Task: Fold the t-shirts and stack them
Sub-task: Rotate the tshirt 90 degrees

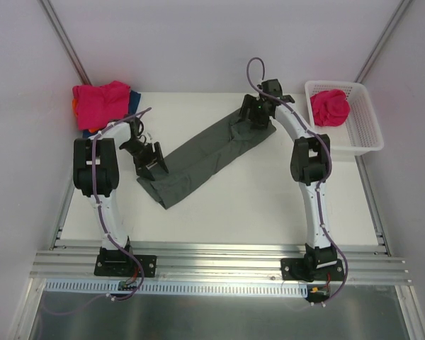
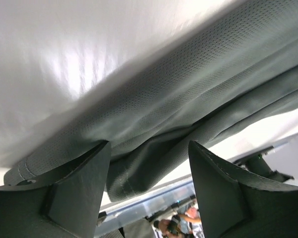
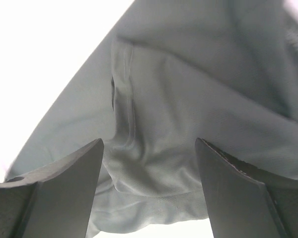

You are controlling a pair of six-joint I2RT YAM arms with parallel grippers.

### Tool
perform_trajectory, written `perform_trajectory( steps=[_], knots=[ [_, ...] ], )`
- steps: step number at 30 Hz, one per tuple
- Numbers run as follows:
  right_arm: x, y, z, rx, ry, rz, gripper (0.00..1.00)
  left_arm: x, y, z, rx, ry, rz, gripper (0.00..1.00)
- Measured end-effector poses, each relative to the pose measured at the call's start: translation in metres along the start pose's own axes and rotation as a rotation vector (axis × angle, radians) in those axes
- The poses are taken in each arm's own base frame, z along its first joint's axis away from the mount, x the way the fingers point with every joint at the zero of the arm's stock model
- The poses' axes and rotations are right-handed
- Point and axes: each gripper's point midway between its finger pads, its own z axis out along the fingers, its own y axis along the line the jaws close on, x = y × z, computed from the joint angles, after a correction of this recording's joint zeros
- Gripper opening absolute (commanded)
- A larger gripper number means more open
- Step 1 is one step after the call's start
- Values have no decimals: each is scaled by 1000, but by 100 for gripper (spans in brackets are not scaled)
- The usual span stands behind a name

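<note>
Left gripper: we see its jaws apart at the lower-left end of the grey shirt.
Grey shirt: a folded strip slanting across mid-frame; we judge it soft and light, best pinched at its end corners.
Right gripper: jaws apart over the upper-right end.
Beyond: pink shirt upper left; second pink shirt in the basket, upper right.

No writing, brand, number or sign can be read on the dark grey t-shirt, the white lattice basket, the pink t-shirt in it, or anywhere else.
</note>
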Motion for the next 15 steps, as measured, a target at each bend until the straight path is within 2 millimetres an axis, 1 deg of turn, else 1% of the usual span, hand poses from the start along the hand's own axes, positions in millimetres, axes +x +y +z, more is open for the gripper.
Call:
perform_trajectory(
  steps=[3, 6, 8, 11, 15],
  knots=[
    [-14, -1, -4, -7, -33, 5, 79, 19, 0, 3, 10, 38, -10, 64],
    [-23, -3, -4, -12, -56, 11, 79, 50, -3, 9, 7, 100, -5, 63],
    [-25, -5, -2, -12, -59, 17, 79, 71, -5, 14, -2, 141, 2, 63],
    [-21, -8, 5, -13, -45, 35, 79, 104, -11, 22, -18, 204, 36, 64],
    [-14, -9, 12, -20, -23, 52, 79, 134, -21, 30, -42, 256, 88, 64]
  ],
)
